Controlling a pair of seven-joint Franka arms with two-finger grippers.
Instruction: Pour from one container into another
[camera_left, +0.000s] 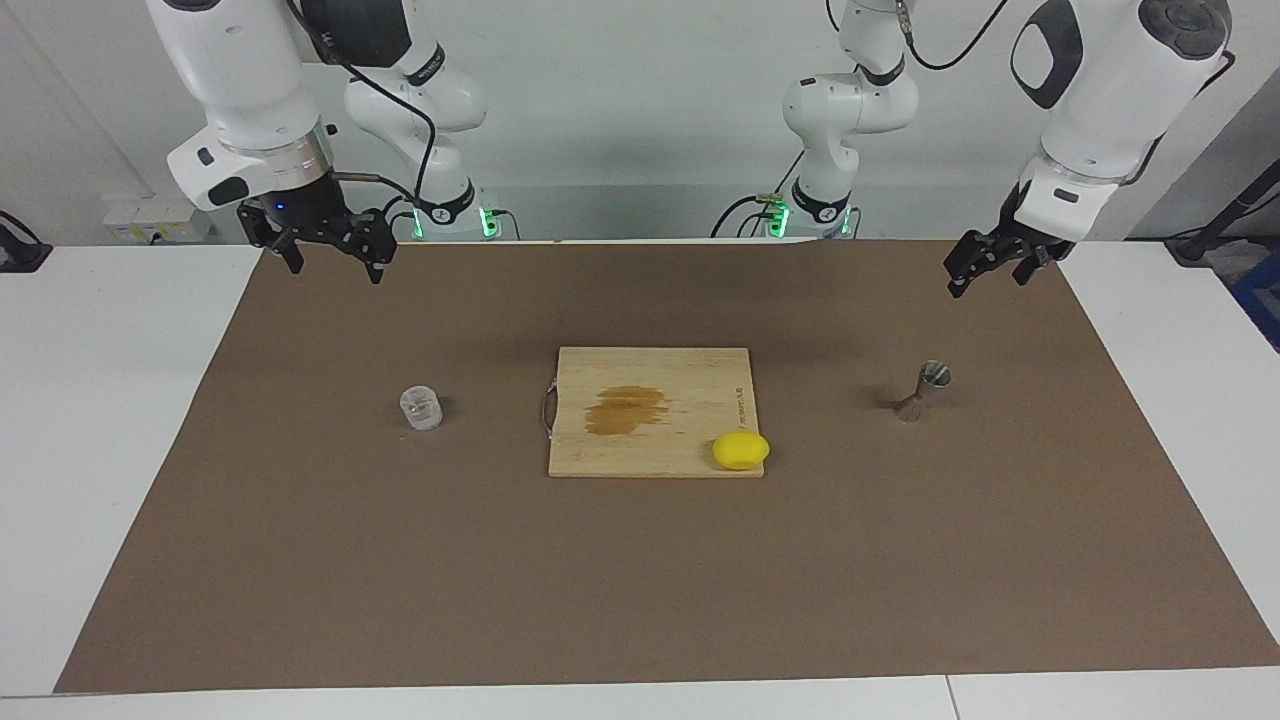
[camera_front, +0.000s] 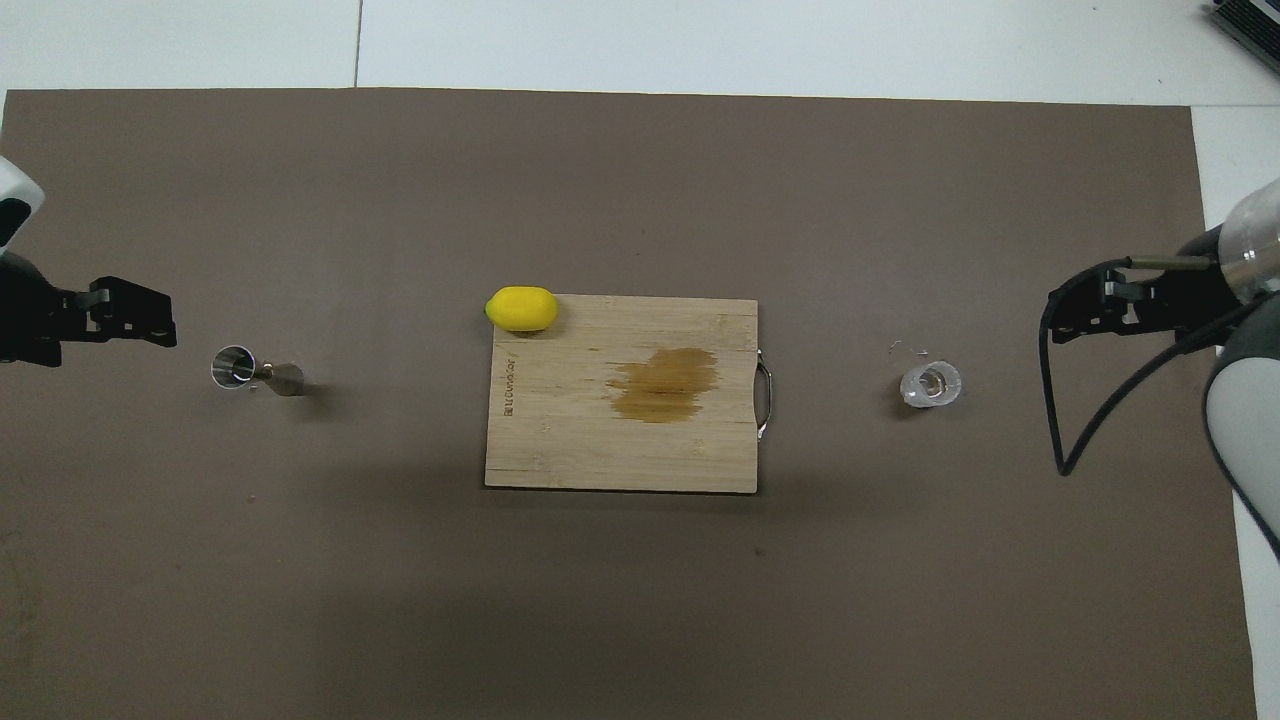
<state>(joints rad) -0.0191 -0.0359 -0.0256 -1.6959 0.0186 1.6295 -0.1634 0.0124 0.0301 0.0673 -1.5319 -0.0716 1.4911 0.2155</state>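
The clear ribbed glass cup (camera_left: 421, 407) (camera_front: 930, 384) stands upright on the brown mat toward the right arm's end of the table. Toward the left arm's end stands the silver hourglass jigger (camera_left: 925, 390) (camera_front: 255, 370), also upright. My right gripper (camera_left: 335, 268) (camera_front: 1055, 315) hangs open and holds nothing, over the mat toward the right arm's end, well above the glass. My left gripper (camera_left: 988, 282) (camera_front: 165, 325) is open too, raised over the mat beside the jigger and apart from it.
A wooden cutting board (camera_left: 700, 380) (camera_front: 580, 440) with a dark wet stain lies in the middle, between the two containers. A yellow lemon (camera_left: 741, 450) (camera_front: 521, 308) sits on its corner farthest from the robots, on the jigger's side. The brown mat (camera_left: 640, 580) covers the white table.
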